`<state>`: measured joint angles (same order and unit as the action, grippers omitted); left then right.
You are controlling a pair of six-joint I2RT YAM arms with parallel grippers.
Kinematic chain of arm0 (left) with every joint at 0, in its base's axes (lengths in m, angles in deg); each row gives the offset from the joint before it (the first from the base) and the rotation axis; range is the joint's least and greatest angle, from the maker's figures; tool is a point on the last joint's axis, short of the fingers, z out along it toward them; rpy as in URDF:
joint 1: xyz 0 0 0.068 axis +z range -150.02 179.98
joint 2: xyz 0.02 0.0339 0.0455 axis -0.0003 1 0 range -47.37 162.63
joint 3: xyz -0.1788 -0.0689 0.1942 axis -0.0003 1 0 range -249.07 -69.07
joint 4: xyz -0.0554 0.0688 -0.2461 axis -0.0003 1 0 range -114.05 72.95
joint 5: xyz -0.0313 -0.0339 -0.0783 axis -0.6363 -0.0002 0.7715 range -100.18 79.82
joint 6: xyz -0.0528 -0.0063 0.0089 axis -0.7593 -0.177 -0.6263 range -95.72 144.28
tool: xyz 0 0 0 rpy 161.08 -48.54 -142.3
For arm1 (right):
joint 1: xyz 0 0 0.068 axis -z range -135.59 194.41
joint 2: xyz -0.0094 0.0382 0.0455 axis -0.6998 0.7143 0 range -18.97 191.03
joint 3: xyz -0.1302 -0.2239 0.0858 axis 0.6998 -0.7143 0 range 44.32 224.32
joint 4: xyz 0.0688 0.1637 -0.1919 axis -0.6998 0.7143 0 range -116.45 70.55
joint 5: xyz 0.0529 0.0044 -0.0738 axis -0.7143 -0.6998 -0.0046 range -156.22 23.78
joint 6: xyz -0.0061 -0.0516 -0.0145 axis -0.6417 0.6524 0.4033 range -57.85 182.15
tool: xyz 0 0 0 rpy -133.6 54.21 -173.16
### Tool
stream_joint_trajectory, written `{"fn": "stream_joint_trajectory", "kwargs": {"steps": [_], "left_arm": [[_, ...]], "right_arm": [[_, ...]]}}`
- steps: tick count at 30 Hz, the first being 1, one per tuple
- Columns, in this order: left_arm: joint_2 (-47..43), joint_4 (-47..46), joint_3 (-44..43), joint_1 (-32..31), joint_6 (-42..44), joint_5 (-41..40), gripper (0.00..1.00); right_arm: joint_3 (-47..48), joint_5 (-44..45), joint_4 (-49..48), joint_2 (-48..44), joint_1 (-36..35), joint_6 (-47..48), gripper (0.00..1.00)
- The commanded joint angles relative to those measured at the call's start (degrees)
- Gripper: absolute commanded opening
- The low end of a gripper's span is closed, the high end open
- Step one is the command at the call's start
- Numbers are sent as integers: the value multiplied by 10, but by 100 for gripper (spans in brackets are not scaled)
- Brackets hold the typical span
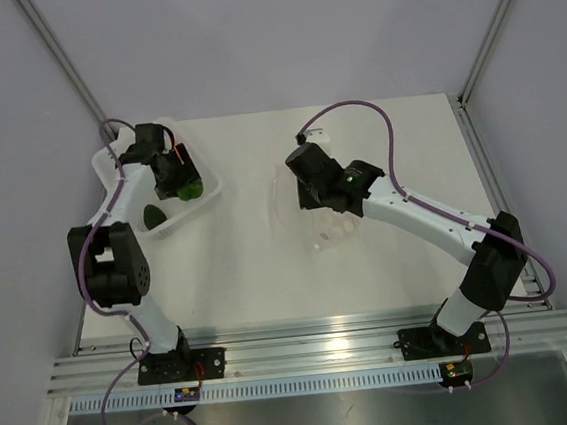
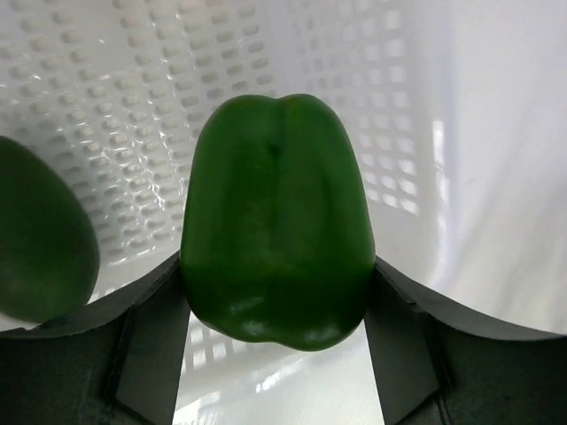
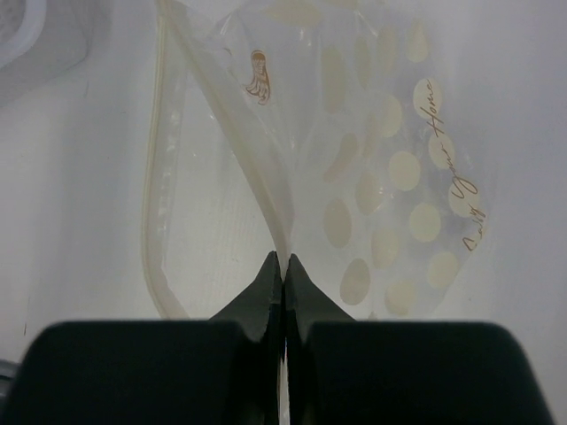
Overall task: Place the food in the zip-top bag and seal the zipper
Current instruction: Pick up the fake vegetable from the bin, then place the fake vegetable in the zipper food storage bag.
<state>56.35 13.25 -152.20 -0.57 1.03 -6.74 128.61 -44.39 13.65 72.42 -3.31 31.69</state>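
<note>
Progress: early; no food shows inside the zip-top bag (image 3: pixel 381 177), and its mouth is unsealed and agape.
Left gripper (image 2: pixel 277 274): fingers flank the green pepper (image 2: pixel 276 221); I cannot tell whether it is clamped.
Right gripper (image 3: pixel 284 261): pinched together on the bag's upper lip.
White tray (image 2: pixel 106 80): far left; holds the pepper and a dark green food (image 2: pixel 35 239).
Bag: mid-table, right of the tray.

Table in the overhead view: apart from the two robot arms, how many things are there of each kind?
Green toy foods: 2 (green pepper, darker green piece)
White perforated tray: 1
Clear dotted bag: 1
Total: 4
</note>
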Motion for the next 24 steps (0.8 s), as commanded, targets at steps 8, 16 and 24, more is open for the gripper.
{"fn": "stream_joint_trajectory", "kwargs": {"steps": [8, 16, 24], "left_arm": [[-191, 29, 21, -29, 39, 96, 24], [-280, -24, 98, -89, -5, 203, 22], [-273, -100, 155, -138, -61, 258, 21]], "right_arm": [[165, -99, -57, 151, -4, 6, 0], [242, -149, -58, 222, -4, -19, 0], [222, -177, -68, 205, -4, -38, 0]]}}
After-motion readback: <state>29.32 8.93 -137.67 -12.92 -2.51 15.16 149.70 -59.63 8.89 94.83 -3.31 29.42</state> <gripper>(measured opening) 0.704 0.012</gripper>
